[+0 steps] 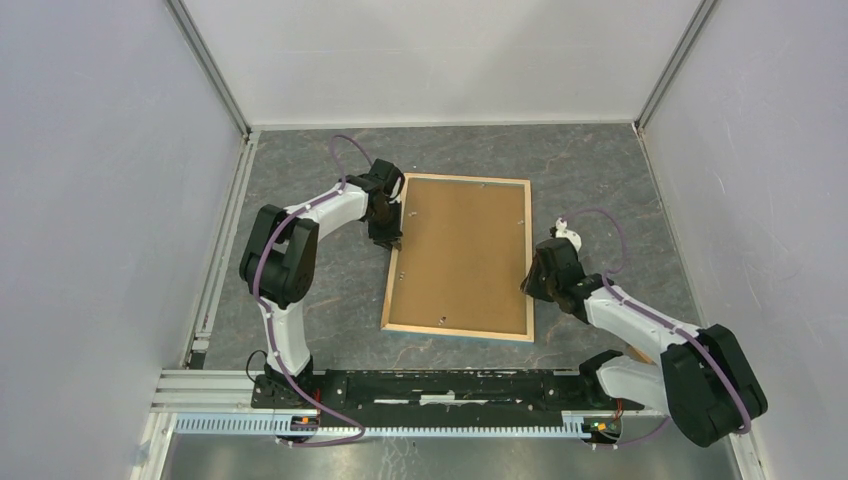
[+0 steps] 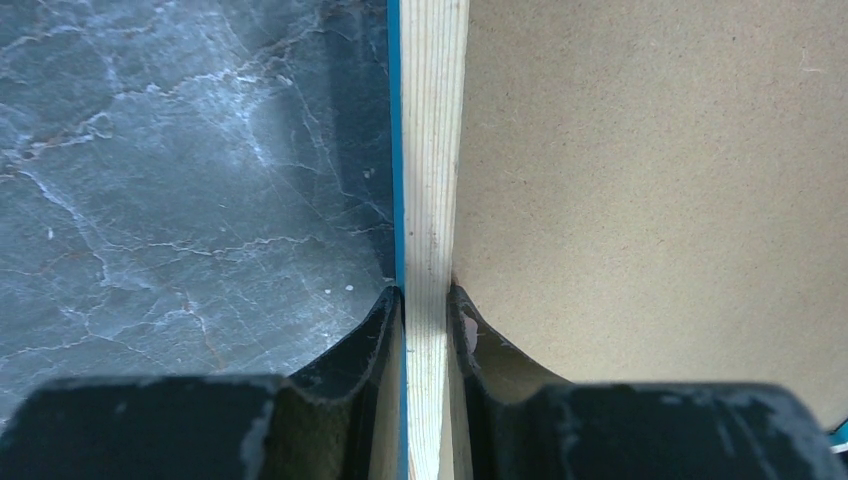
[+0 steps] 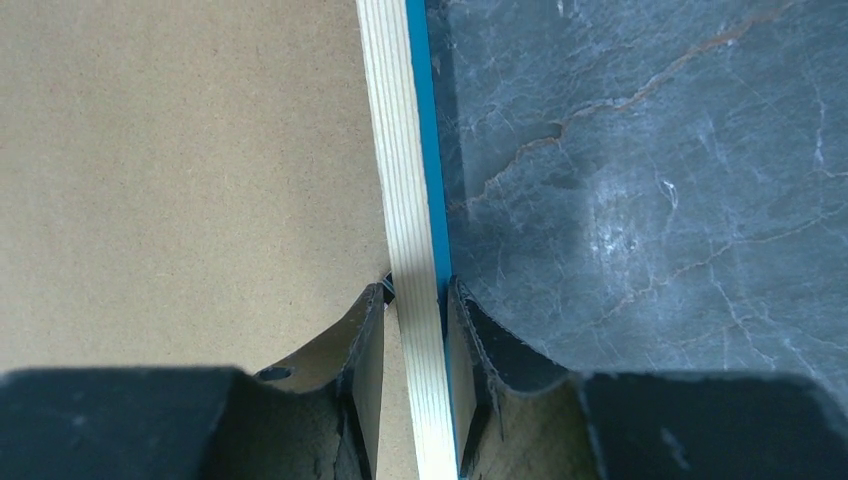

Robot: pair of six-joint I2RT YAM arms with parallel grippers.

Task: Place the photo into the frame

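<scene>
The frame [image 1: 455, 331] lies face down on the table, its light wood rim up, with a plain brown backing board [image 1: 460, 250] filling it. The photo is hidden. My left gripper [image 1: 392, 232] is shut on the frame's left rim. In the left wrist view both fingers press the wood rim [image 2: 430, 150], one on the blue outer edge and one on the board side. My right gripper [image 1: 533, 280] straddles the right rim [image 3: 395, 150]. Its outer finger touches the blue edge; a narrow gap shows between the inner finger [image 3: 368, 330] and the wood.
The dark marbled tabletop [image 1: 600, 180] surrounds the frame. White enclosure walls stand on the left, right and back. A black rail [image 1: 440, 385] with the arm bases runs along the near edge.
</scene>
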